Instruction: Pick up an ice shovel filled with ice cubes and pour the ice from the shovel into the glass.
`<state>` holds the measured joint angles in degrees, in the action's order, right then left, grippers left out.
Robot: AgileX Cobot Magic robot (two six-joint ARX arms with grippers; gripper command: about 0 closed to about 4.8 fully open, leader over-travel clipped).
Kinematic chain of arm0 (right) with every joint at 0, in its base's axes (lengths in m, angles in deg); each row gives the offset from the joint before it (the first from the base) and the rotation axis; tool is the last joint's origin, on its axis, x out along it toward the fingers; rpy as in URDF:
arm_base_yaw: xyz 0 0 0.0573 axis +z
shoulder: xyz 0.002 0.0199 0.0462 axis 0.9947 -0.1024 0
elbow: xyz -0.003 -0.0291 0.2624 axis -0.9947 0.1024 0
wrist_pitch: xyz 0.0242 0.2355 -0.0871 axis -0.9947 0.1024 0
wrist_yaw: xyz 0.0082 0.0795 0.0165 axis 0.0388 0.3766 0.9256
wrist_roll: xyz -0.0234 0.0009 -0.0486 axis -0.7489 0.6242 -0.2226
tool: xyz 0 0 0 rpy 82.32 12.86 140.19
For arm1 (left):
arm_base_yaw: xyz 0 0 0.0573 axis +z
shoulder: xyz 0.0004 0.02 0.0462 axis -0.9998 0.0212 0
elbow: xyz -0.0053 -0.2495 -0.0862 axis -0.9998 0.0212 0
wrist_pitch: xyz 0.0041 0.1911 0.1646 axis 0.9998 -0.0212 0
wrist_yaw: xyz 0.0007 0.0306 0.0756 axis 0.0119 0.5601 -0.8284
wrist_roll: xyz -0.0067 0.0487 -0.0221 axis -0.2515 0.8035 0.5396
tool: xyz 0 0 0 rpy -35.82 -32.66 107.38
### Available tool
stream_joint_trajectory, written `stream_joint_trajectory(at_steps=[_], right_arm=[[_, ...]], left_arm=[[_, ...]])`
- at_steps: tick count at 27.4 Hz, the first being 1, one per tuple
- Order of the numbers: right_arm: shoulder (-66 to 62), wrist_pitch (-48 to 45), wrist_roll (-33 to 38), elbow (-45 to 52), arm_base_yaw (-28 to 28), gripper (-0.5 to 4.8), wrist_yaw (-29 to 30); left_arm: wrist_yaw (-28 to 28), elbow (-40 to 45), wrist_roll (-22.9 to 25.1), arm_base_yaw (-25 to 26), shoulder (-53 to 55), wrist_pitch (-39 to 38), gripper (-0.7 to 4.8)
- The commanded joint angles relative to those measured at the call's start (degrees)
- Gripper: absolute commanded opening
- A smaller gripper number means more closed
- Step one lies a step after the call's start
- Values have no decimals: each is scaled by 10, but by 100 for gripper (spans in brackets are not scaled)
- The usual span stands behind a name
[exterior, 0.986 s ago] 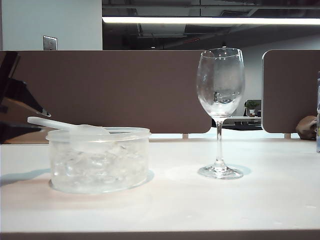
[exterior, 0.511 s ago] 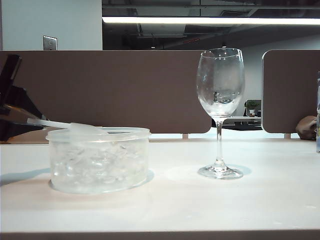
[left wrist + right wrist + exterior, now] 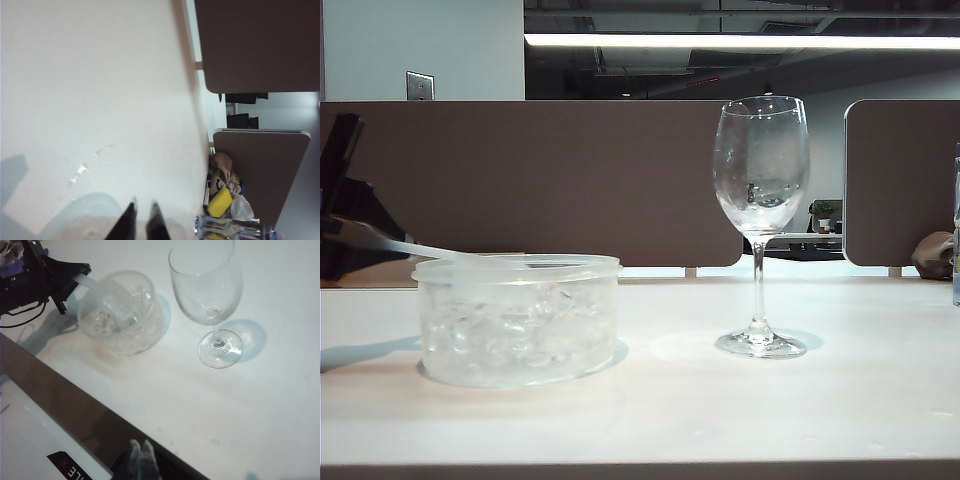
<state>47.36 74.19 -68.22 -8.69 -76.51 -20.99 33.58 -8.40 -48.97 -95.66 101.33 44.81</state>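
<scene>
My left gripper pinches the translucent white ice shovel's thin handle near the desk's left edge; it could twist, spilling ice cubes. My right gripper idles, closed.

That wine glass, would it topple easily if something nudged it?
Probably. The glass carries a wide bowl high on a thin stem over a small foot, so it looks top-heavy. It seems empty, so likely light, and a bump could slide or tip it. Thin clear walls suggest it is fragile.

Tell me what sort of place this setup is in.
Probably an open-plan office or lab. Brown partition panels stand behind the white table, a fluorescent strip light hangs under an exposed ceiling, and a monitor shows through the gap behind the glass.
</scene>
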Motion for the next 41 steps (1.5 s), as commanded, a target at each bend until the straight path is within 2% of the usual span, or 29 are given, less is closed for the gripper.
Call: stream_joint_trajectory(at_steps=[1, 4, 14, 18, 25, 34, 41], right_arm=[[1, -6, -4, -3, 0, -5, 2], [1, -6, -4, -3, 0, -5, 2], [1, -6, -4, -3, 0, -5, 2], [1, -6, -4, -3, 0, -5, 2], [1, -6, -4, -3, 0, -5, 2], [1, -6, -4, -3, 0, -5, 2], [2, -6, -4, -3, 0, -5, 2]], left_arm=[[3, -1, 1, 0, 1, 11, 15], [14, -1, -12, 0, 1, 11, -6], [39, -1, -31, 0, 1, 42, -6], [39, -1, -62, 0, 1, 72, -6], [44, -1, -81, 0, 1, 81, -6], [46, -1, -197, 0, 1, 154, -6], [46, -1, -205, 0, 0, 190, -6]])
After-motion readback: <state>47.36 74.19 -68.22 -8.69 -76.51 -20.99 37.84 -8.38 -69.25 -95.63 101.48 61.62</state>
